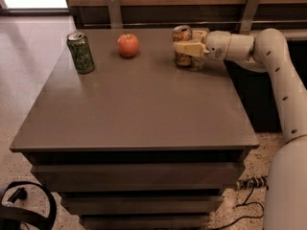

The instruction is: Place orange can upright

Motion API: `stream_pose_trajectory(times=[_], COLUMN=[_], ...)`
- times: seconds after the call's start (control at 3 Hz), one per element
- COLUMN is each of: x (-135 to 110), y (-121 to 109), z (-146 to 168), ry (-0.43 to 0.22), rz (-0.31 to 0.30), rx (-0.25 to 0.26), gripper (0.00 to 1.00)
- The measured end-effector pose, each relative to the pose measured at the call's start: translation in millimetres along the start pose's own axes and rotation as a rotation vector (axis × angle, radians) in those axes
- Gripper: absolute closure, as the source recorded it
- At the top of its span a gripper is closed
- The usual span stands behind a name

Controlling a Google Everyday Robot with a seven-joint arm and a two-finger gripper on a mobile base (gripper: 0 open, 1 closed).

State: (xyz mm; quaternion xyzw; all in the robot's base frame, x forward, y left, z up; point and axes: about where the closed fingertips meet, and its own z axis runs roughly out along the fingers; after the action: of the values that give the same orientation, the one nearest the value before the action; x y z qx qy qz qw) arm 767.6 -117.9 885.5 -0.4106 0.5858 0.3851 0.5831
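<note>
The orange can (182, 32) stands upright at the far right of the grey table (139, 114), its silver top facing up. My gripper (183, 46) reaches in from the right and is shut on the can's body. One cream finger (188, 48) crosses the can's front; the other is behind it. The can's base looks to be at the table surface.
A green can (80, 52) with dark markings stands upright at the far left. A red apple (128, 45) lies between the two cans. My white arm (273, 56) curves off the table's right edge. A wooden wall with metal brackets runs behind.
</note>
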Motion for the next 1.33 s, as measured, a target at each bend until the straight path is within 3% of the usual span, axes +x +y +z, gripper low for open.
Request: stream_pose_trajectory(times=[0.33, 1.33], x=[6.6, 6.0], y=[-4.8, -2.5], z=[-2.8, 3.8], ry=[-0.015, -0.015], rz=[0.009, 0.010], rx=[0.009, -0.001], gripper=[1.00, 0.35])
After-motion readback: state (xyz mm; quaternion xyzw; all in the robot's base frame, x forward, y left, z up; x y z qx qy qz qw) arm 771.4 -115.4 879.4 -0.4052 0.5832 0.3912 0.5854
